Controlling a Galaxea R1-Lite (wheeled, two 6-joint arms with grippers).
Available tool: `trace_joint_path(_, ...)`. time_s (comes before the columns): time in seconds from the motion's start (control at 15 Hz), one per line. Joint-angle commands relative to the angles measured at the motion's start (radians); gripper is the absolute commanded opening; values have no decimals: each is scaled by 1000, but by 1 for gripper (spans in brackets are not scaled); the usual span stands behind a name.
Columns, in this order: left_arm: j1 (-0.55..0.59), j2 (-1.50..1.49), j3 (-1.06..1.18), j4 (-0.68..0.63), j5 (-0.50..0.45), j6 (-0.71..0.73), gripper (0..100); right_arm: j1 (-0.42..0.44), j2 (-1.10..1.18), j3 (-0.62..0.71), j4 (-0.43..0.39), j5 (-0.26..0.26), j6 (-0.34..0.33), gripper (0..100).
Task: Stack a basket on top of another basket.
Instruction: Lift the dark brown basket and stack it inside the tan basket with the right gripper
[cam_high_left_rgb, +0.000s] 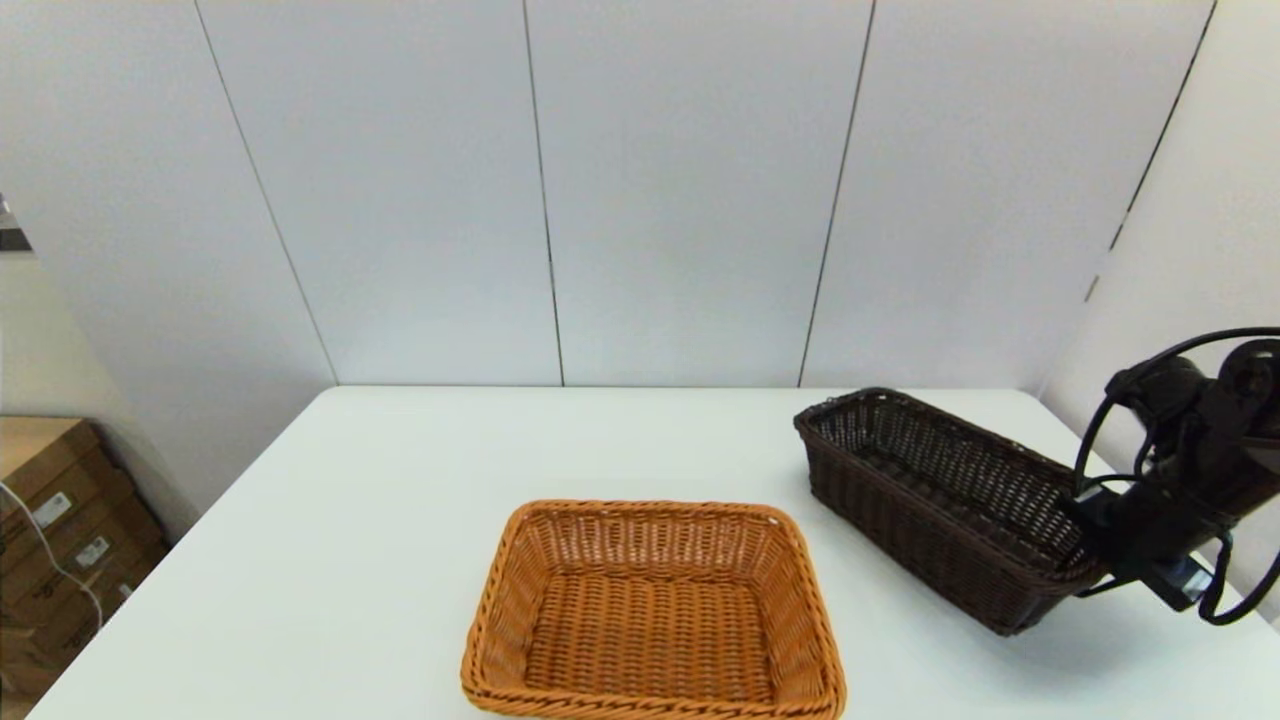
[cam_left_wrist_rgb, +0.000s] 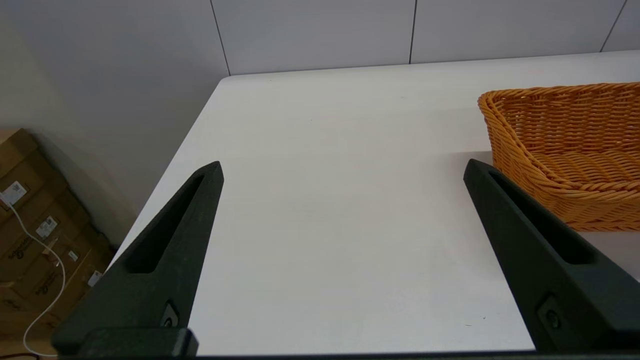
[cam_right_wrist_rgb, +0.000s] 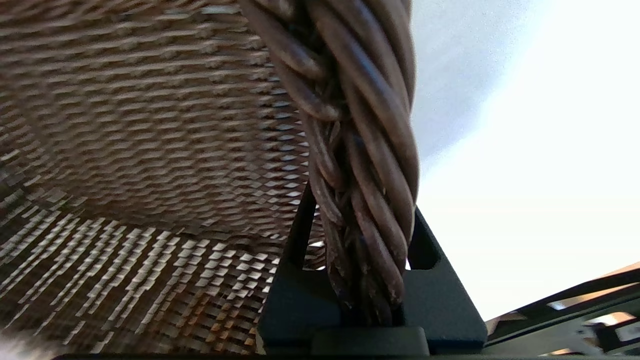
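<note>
Dark brown basket (cam_high_left_rgb: 940, 500) on white table (cam_high_left_rgb: 400, 520), to robot's right of orange-tan basket (cam_high_left_rgb: 652, 610) and farther back, apart from it w/ bare table between. Long axis skewed, running from far end toward R edge of table. Open-weave sides, braided rim, nothing visible inside. Appears slightly tipped, near-right end raised a bit, though cannot tell for sure whether that end is off the table.

Right gripper (cam_high_left_rgb: 1085, 545) at near-right short end of dark brown basket, fingers clamped on braided rim there. In right wrist view, rim braid (cam_right_wrist_rgb: 360, 150) sits squeezed between the two black fingers (cam_right_wrist_rgb: 295, 280), one inside the wall, one outside; woven wall and floor of basket fill the left of that view. Arm w/ black cables to the right of dark basket, over table edge.

Orange-tan basket flat on table, near front edge, upright, squared to the robot, empty inside as far as seen.

Left gripper (cam_left_wrist_rgb: 342, 172) to robot's left of orange-tan basket, well above bare table, jaws spread wide, holding nothing. One finger tip just beside basket's left wall in left wrist view; contact not evident. Not visible in head view.

Cardboard boxes (cam_high_left_rgb: 60, 540) on floor, well left of orange-tan basket, beyond table edge, w/ white cable (cam_left_wrist_rgb: 40, 280) draped over them. Grey panel wall behind table.
</note>
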Motion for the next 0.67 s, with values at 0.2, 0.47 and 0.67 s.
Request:
trace_joint_path(0.2, 0, 1, 3, 0, 1, -2, 100, -102, -74, -16, 5, 122, -25, 0)
trace_joint_path(0.47, 0, 1, 3, 2, 1, -2, 100, -158, -115, -14, 7, 216, -37, 0)
trace_joint_path(0.67, 0, 1, 3, 0, 1, -2, 100, -162, -154, -13, 22, 234, -74, 0)
